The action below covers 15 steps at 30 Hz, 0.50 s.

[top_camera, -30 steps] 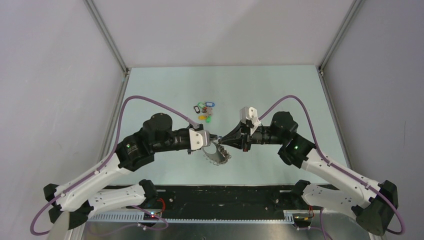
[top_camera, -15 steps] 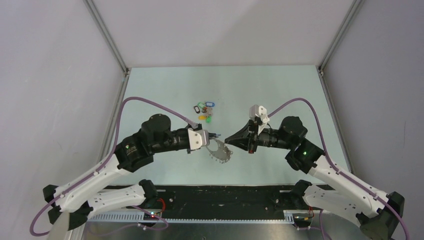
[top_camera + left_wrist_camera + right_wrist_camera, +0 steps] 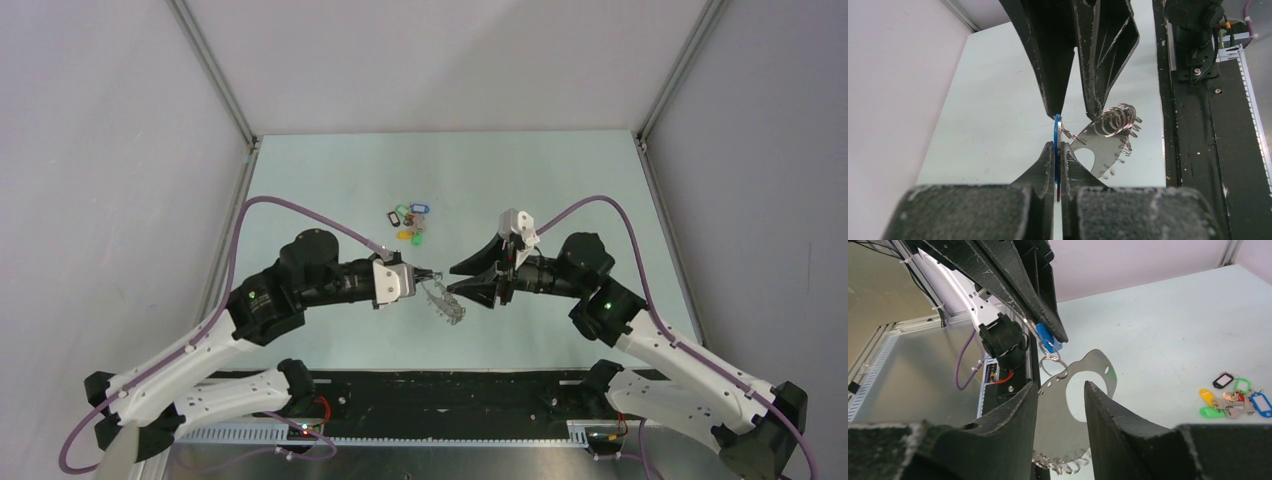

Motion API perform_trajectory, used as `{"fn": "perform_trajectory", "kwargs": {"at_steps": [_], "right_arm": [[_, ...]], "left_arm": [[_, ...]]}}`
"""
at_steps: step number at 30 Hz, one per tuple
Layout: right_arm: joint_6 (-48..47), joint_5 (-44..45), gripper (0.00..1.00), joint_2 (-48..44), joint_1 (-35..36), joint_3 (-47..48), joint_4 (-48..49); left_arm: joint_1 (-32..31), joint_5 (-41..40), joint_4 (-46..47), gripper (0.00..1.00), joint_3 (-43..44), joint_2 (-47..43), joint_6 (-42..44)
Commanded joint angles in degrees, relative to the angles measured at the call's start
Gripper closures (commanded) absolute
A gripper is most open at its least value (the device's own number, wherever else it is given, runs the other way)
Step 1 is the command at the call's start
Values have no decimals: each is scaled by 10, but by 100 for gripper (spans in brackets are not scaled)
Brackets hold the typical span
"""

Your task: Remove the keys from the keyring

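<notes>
My left gripper [image 3: 428, 272] is shut on a blue key tag [image 3: 1056, 131], held edge-on between its fingertips above the table. The keyring [image 3: 1103, 145], a flat silvery plate with an oval hole and a fringe of small metal rings, hangs from that tag by one ring. It also shows in the top view [image 3: 447, 300] and the right wrist view [image 3: 1053, 427]. My right gripper [image 3: 1062, 385] is open, with its fingers either side of the plate and not gripping it. The blue tag [image 3: 1047, 337] sits just beyond, in the left fingers.
A cluster of loose coloured tags and keys [image 3: 408, 222] lies on the pale green table, farther back; it also shows in the right wrist view [image 3: 1233, 397]. A black rail [image 3: 450, 390] runs along the near edge under both arms.
My right gripper has drawn back to the right and opened, letting go of the keyring. The keyring now hangs from the blue tag in my left gripper and has swung.
</notes>
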Motion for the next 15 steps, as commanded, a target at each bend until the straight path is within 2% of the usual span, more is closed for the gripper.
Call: {"fn": "perform_trajectory", "kwargs": {"at_steps": [1, 6, 11, 15], "right_arm": [[-18, -1, 55, 9, -3, 2, 50], [-16, -16, 54, 27, -5, 2, 80], [16, -70, 49, 51, -5, 3, 123], [22, -98, 49, 68, -4, 6, 129]], "left_arm": [[0, 26, 35, 100, -2, -15, 14], [0, 31, 35, 100, -4, -18, 17], [0, 32, 35, 100, -3, -17, 18], [0, 32, 35, 100, -4, -21, 19]]}}
